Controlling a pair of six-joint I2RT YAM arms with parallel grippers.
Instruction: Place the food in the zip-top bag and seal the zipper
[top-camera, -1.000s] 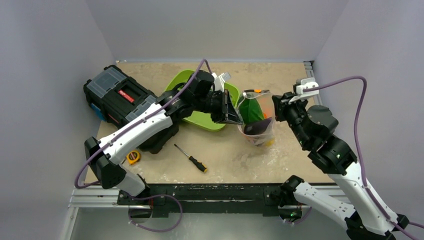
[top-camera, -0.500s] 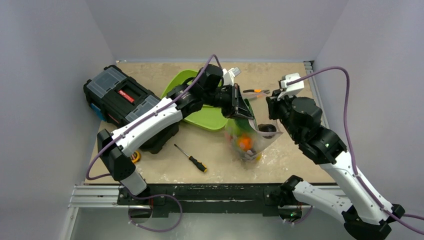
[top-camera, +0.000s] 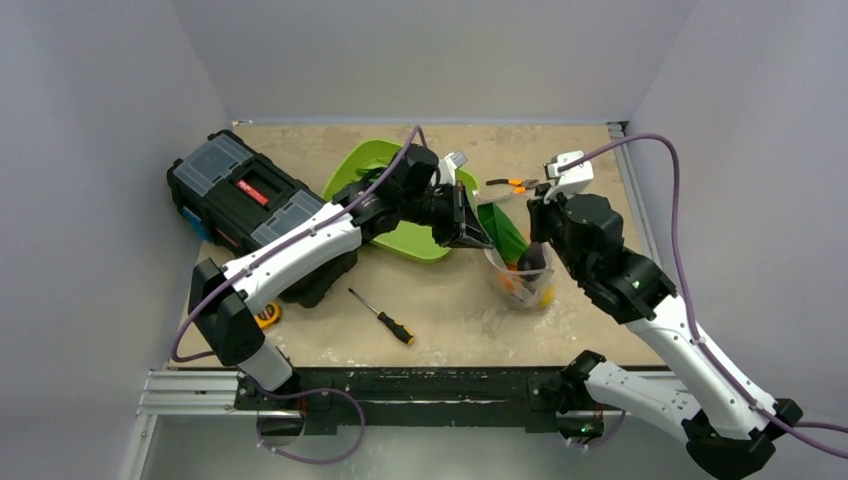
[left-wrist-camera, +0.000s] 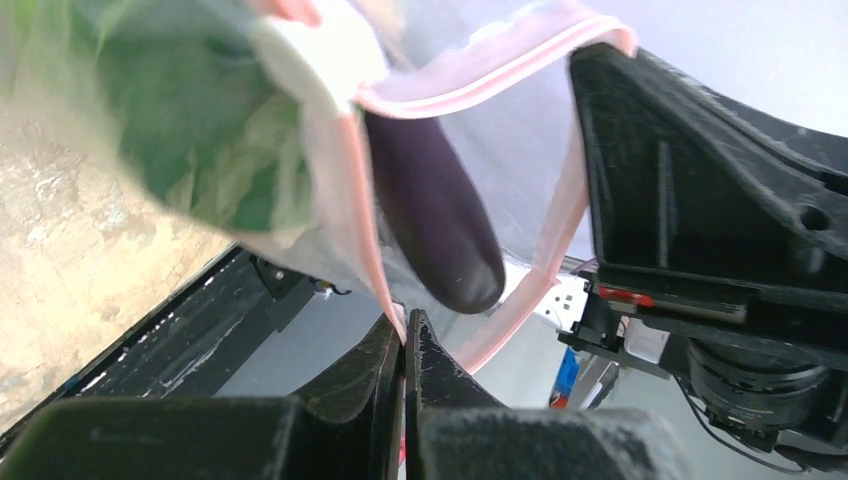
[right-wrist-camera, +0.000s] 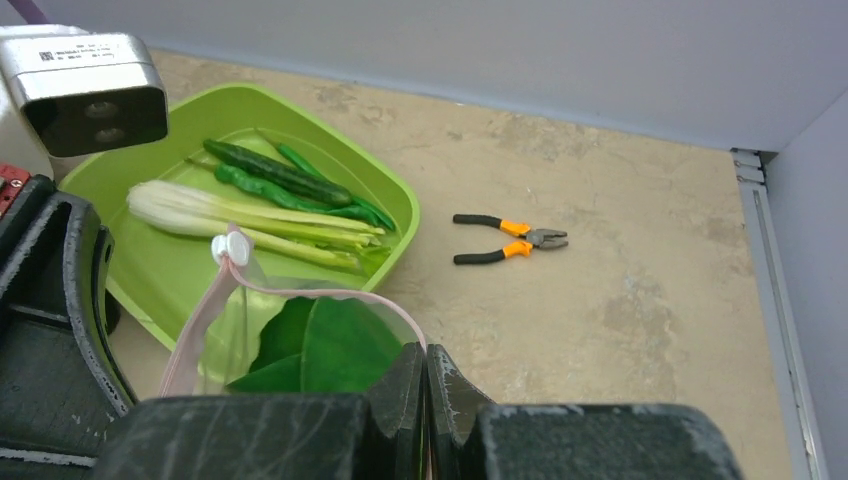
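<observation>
Left gripper (left-wrist-camera: 405, 340), right gripper (right-wrist-camera: 425, 365) both pinching clear floppy zip-top bag (top-camera: 522, 285) beside lime-green plastic tray (right-wrist-camera: 400, 200); mid-loading I guess, one frees up for celery.

Counter (top-camera: 450, 310), left to right:
- Toolbox (top-camera: 240, 190): far left.
- Tape measure (top-camera: 266, 315): in front of the toolbox, near the front edge.
- Screwdriver (top-camera: 382, 316): right of the tape measure, in front of the tray.
- Tray (top-camera: 352, 165): behind centre, right of the toolbox; celery and pods (right-wrist-camera: 280, 175) lie in it, pods behind.
- Zip-top bag (top-camera: 520, 280): right of the tray, mouth edge pinched between left tool (left-wrist-camera: 405, 340) and right tool (right-wrist-camera: 425, 365); eggplant (left-wrist-camera: 435, 230) and a leaf (right-wrist-camera: 330, 350) inside.
- Pliers (right-wrist-camera: 505, 240): behind the bag, right of the tray.
</observation>
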